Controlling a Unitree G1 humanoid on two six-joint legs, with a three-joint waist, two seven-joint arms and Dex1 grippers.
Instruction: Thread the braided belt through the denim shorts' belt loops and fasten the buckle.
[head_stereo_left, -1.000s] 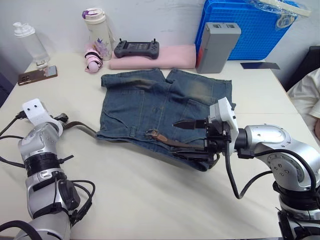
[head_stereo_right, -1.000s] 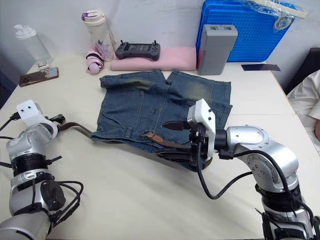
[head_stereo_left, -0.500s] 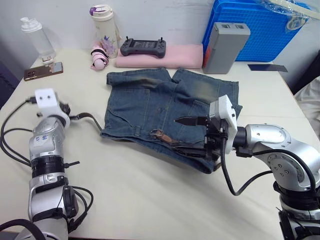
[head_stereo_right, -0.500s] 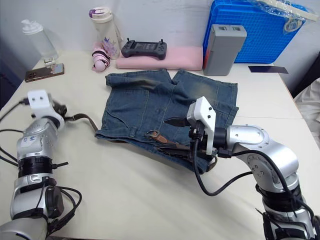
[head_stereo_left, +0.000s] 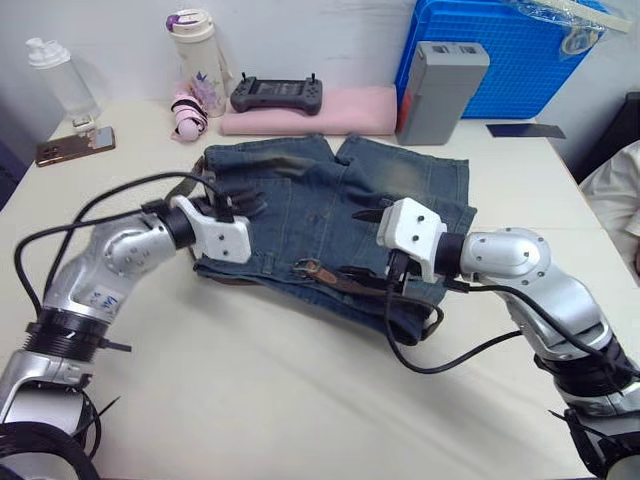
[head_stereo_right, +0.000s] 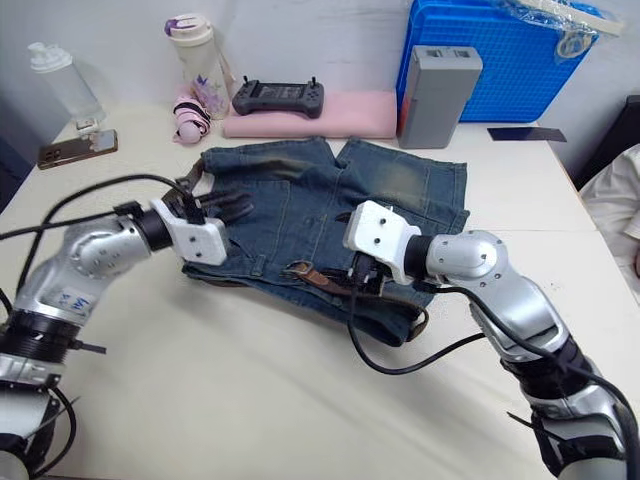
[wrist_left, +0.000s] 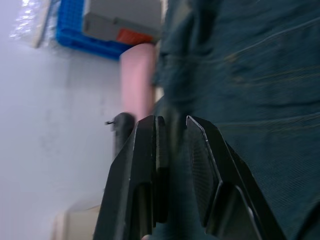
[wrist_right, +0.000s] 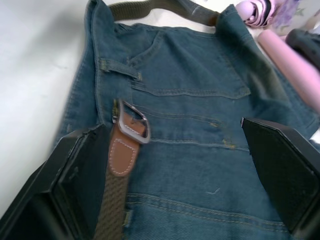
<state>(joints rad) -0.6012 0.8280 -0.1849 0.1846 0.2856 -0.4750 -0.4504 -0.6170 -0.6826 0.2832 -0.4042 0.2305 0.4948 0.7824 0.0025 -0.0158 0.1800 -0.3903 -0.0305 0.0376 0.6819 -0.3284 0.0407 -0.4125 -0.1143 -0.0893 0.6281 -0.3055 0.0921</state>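
Shorts (head_stereo_left: 330, 215) lay flat on the surface (head_stereo_left: 300, 400), waistband toward the robot, legs pointing at the far edge. Braided belt (wrist_right: 112, 195) ran along the waistband; its buckle (wrist_right: 131, 122) with tan leather tab rested on the denim near mid-waistband, just short of a belt loop (wrist_right: 120, 70) seen in the right wrist view. The belt's other end (head_stereo_left: 190, 185) curved off past the shorts' left edge, close to the left end effector (head_stereo_right: 225, 205). Left end effector sat over the left side of the shorts, fingers (wrist_left: 200, 165) nearly together with a narrow gap; nothing could be made out between them. Right end effector (head_stereo_left: 370, 240) hovered low over the right side of the waistband, fingers (wrist_right: 280, 170) spread wide either side of the buckle, gripping nothing. Judgement on progress: belt seemed partly laid along or through the waistband on the right half, but how many loops it had passed could not be read. Buckle was unfastened, with no free end near it. Remaining: carry the belt through the loops on the left portion, bring the tail round to the buckle, fasten. Task judged roughly midway at best
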